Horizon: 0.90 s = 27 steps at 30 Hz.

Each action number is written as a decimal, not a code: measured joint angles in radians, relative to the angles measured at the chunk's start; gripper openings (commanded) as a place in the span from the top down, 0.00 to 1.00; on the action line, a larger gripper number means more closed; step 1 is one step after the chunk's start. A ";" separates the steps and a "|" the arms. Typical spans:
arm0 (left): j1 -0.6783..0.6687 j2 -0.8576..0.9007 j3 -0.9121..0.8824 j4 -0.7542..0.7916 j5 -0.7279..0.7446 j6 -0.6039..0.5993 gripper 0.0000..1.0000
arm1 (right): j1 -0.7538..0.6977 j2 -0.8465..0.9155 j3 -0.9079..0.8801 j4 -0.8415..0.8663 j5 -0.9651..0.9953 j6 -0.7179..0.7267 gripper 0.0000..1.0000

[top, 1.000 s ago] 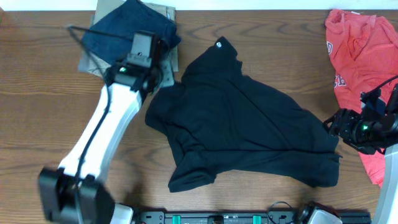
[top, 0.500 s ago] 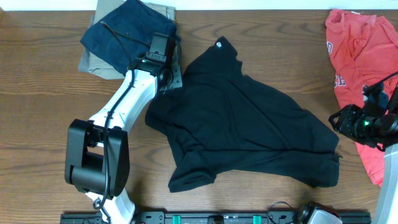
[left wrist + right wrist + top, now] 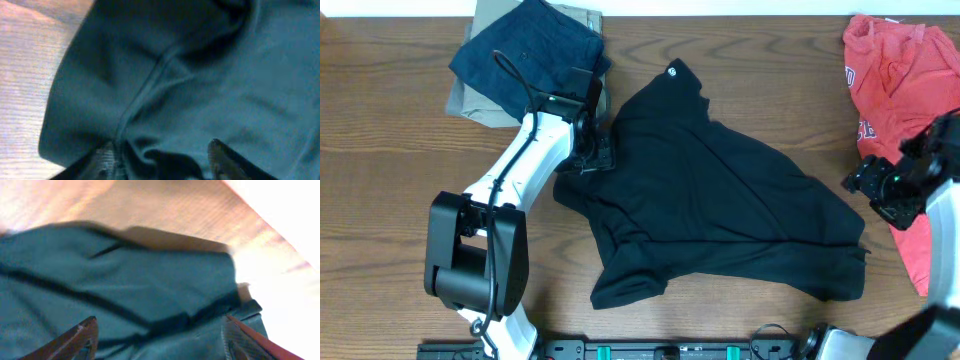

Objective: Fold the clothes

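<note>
The clothes, a black T-shirt [image 3: 720, 200], lie crumpled and spread across the middle of the table, a small round white mark [image 3: 672, 69] by the collar. My left gripper [image 3: 592, 152] is down at the shirt's left shoulder edge. In the left wrist view it [image 3: 162, 162] stands open, with nothing between its fingers. My right gripper [image 3: 868, 188] hovers at the shirt's right edge. The right wrist view shows it [image 3: 162, 340] open wide over the shirt's hem [image 3: 150, 290], holding nothing.
A navy folded garment [image 3: 525, 50] lies on a khaki one [image 3: 470, 100] at the back left, just behind my left gripper. A red shirt [image 3: 895, 70] lies at the right edge, under my right arm. Bare wood [image 3: 380, 200] lies to the left.
My left gripper moved from the folded pile down to the black shirt's left edge and opened its jaws. The right gripper turned slightly toward the shirt's right edge and opened wider.
</note>
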State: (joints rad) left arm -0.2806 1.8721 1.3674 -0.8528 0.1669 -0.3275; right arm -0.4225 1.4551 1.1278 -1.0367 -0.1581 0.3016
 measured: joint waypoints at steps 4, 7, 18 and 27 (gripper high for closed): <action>-0.001 0.000 -0.024 -0.004 0.000 -0.002 0.11 | 0.000 0.086 -0.003 0.012 0.081 0.079 0.21; -0.002 0.000 -0.063 -0.003 -0.007 -0.005 0.02 | -0.001 0.137 -0.005 0.035 0.111 0.116 0.22; -0.002 0.000 -0.142 0.035 -0.037 -0.009 0.02 | -0.025 0.188 -0.007 -0.042 0.125 0.135 0.22; -0.002 0.000 -0.172 0.091 -0.039 -0.009 0.02 | -0.025 0.188 -0.079 0.115 0.125 0.132 0.28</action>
State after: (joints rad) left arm -0.2825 1.8721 1.1957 -0.7616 0.1276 -0.3367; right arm -0.4477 1.6428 1.0485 -0.9215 -0.0330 0.4339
